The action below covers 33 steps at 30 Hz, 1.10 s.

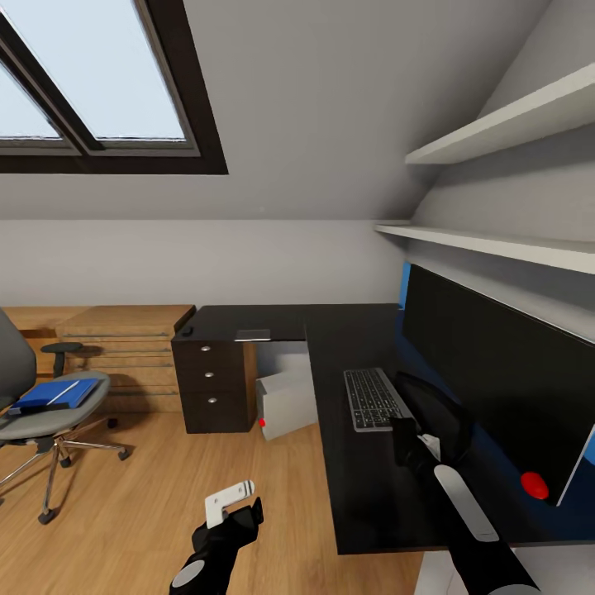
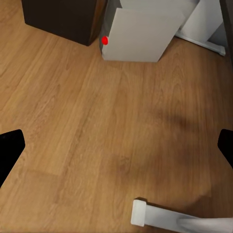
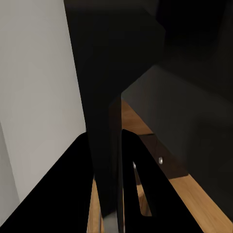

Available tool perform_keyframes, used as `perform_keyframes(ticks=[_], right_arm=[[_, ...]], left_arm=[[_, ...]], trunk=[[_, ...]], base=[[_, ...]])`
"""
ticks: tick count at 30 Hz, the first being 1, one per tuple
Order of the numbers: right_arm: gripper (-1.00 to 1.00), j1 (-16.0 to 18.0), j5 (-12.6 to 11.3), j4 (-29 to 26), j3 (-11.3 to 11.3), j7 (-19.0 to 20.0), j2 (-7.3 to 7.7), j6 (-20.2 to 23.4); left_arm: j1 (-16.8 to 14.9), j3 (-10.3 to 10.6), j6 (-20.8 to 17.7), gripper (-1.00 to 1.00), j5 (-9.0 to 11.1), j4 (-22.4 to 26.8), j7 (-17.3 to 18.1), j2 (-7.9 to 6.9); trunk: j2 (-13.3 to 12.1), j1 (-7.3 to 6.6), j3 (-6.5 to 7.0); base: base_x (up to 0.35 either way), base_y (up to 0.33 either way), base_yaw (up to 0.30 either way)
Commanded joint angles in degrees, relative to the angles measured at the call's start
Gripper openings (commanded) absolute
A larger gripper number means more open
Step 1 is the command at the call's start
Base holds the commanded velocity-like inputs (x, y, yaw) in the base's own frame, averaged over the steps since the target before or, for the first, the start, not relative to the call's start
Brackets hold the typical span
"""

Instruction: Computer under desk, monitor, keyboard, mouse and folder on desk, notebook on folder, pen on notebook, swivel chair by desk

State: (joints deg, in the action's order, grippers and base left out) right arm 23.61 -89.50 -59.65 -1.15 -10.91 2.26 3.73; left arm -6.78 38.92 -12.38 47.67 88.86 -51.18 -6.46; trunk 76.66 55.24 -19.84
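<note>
A: Light grey boxy computer tower [image 1: 285,401]: tucked under the long L-shaped desk with the glossy black top [image 1: 364,487], just beside the black drawers with round silver knobs [image 1: 213,384]. Stands on the wood plank floor [image 1: 248,463], red dot at a front corner.

B: On the desk, at its right side: wide flat black monitor [image 1: 496,372]. Just in front of it, slim keyboard with black keys in a grey frame [image 1: 373,398].

A: And at the far left end of the desk?

B: Small rounded black mouse [image 1: 188,331], with a thin flat grey notebook [image 1: 253,335] near it but not touching. Both well apart from the keyboard.

A: Flat bright blue folder [image 1: 56,394]?

B: Lying on the seat of the grey upholstered swivel chair [image 1: 33,430], thin white pen [image 1: 64,392] on top. Chair well apart from the desk, in front of a wooden cabinet [image 1: 124,347].

A: Left hand [image 1: 235,504]?

B: Low over the floor, released, fingers spread wide with nothing between them.

A: Right hand [image 1: 411,438]?

B: Over the desk by the keyboard's near corner. A dark slab between the fingers in the right wrist view, but cannot tell whether clenched on it.
</note>
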Motion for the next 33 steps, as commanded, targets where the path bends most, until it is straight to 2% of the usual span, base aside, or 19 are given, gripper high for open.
perform_keyframes(ticks=[1,5,6,25,33], right_arm=[[-1.00,0.0,-0.3,-0.1,-0.1,-0.2,0.07,0.1],[-1.00,0.0,-0.3,-0.1,-0.1,-0.3,0.11,0.4],[1.00,0.0,-0.3,-0.1,-0.1,-0.3,0.11,0.4],[1.00,0.0,-0.4,-0.1,0.0,-0.2,0.12,0.4],[1.00,0.0,-0.4,-0.1,0.0,-0.2,0.12,0.4]], left_arm=[[-0.1,0.1,-0.3,1.00,0.1,0.1,-0.4,-0.06],[-0.1,0.1,-0.3,1.00,0.2,0.1,-0.3,-0.11],[-0.1,0.0,-0.3,1.00,0.2,0.1,-0.3,-0.12],[-0.1,0.0,-0.3,1.00,0.1,0.1,-0.3,-0.13],[-0.1,0.2,-0.2,1.00,0.1,0.1,-0.3,-0.13]], trunk=[[0.0,0.00,-0.07],[0.0,0.00,-0.07],[0.0,0.00,-0.07],[0.0,0.00,-0.07],[0.0,0.00,-0.07]], base=[[0.000,0.000,0.000],[0.000,0.000,0.000],[0.000,0.000,0.000],[0.000,0.000,0.000],[0.000,-0.127,0.000]])
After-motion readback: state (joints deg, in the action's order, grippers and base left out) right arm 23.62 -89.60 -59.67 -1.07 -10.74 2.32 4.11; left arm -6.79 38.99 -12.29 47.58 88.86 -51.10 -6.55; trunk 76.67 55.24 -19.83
